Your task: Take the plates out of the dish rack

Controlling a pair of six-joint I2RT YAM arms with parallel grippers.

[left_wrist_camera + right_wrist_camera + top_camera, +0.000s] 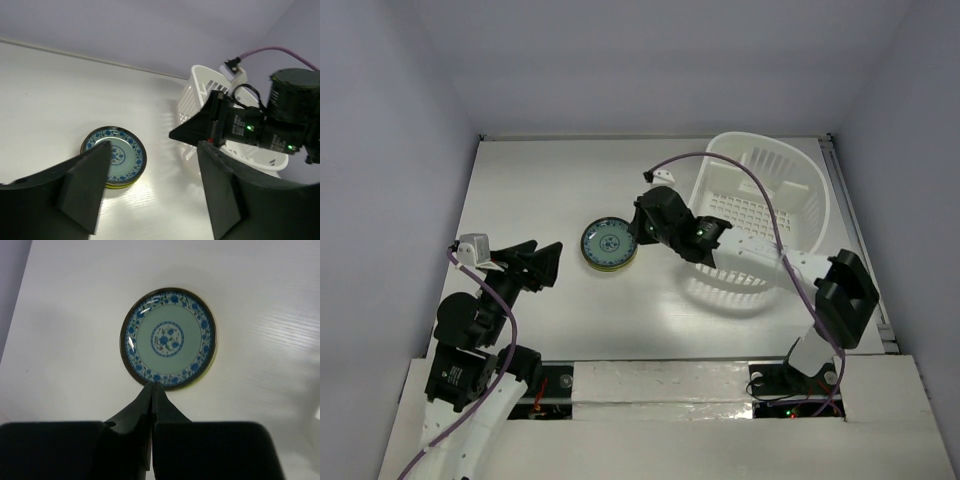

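Because the plates [609, 244] left of the dish rack [790, 175] look stiff, slick and breakable, pinch a rim; right jaws are pressed together, left jaws spread.

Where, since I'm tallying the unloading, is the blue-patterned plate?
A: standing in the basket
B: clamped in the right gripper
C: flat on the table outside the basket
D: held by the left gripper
C: the plate lies flat on the table, outside the basket, and the shut right gripper holds nothing.
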